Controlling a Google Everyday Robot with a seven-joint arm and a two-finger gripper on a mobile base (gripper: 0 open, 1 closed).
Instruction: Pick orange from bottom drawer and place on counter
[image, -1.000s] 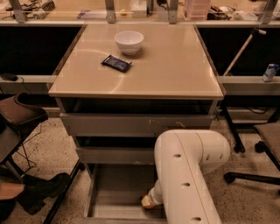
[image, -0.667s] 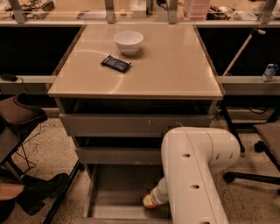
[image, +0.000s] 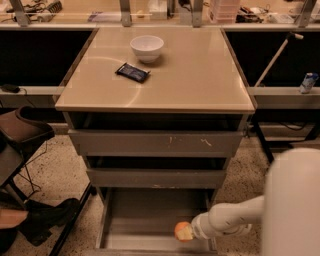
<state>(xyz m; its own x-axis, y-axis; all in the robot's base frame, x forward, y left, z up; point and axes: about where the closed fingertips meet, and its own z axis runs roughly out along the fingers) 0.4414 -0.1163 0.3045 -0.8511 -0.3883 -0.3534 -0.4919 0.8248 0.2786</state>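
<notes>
The orange (image: 180, 230) sits at the tip of my white arm, over the front right part of the open bottom drawer (image: 145, 212). My gripper (image: 185, 232) reaches in from the right and is shut on the orange; pale fingers show across the fruit. The rest of the drawer's grey floor is bare. The beige counter (image: 195, 75) tops the cabinet above the two shallower drawers, which stand slightly open.
A white bowl (image: 146, 47) and a dark packet (image: 132, 72) lie toward the counter's back, just left of its middle. A brown chair (image: 25, 131) and a black boot (image: 50, 216) are at the left. My bulky white arm (image: 292, 205) fills the lower right. A cluttered shelf runs behind.
My arm has swung to the right, out of the middle of the view. The orange at its tip has moved slightly right with it, over the drawer's front.
</notes>
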